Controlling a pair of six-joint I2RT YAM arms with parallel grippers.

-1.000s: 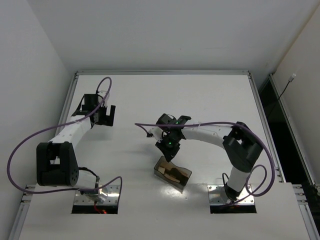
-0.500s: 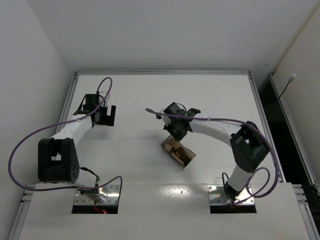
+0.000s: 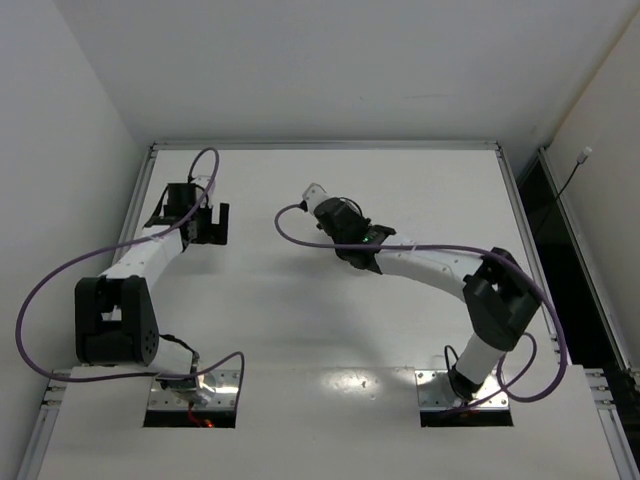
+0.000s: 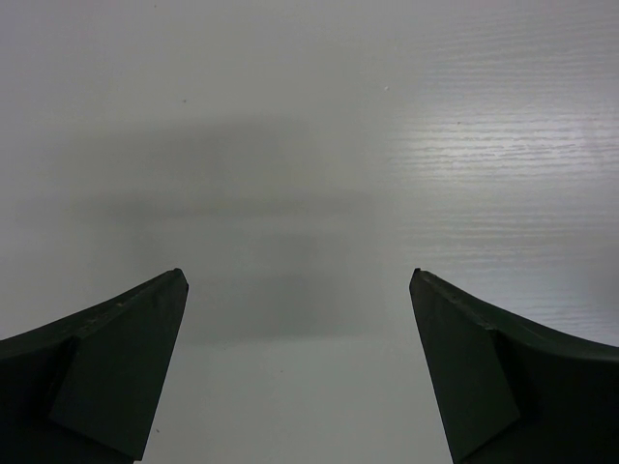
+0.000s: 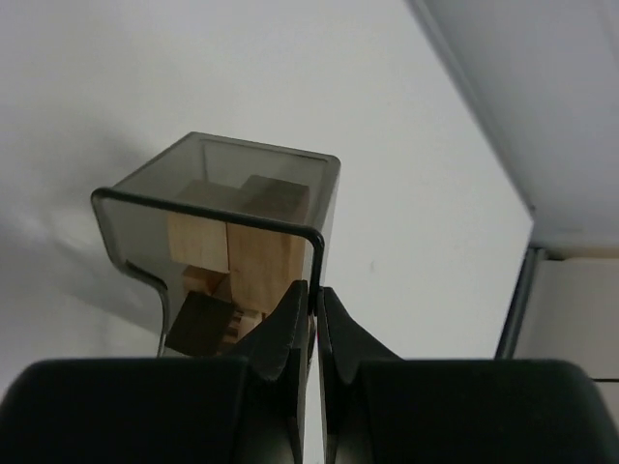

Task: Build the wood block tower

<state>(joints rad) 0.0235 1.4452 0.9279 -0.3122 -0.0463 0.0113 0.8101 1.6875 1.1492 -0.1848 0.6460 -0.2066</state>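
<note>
Grips one thin wall of the bin [image 5: 135, 227] with the right gripper [image 5: 316, 300], jaws closed tight on the rim near the middle of the table [image 3: 420, 190]. Keeps the blocks [image 5: 251, 251] inside that bin, piled loose against the see-through wall. Leaves the left gripper [image 4: 300, 290] spread wide and empty over bare table at the far left, well apart from the bin.

Likely trouble:
- Slipping of the bin, with so narrow a pinch on smooth plastic and the load hanging off to one side.
- Scattering or rolling of blocks on a fast tip-out, possibly towards the table edge.
- Jamming of blocks in the bin's corner on a slow tip.
- Knocking spilled blocks with the bin itself when setting it down.

Count:
- One bin.
- Roughly five blocks showing through the wall: mostly tan, one dark brown low down, perhaps a second brown at the top; no exact total, with some hidden behind others.
- No tower in sight yet.
- Two grippers.
</note>
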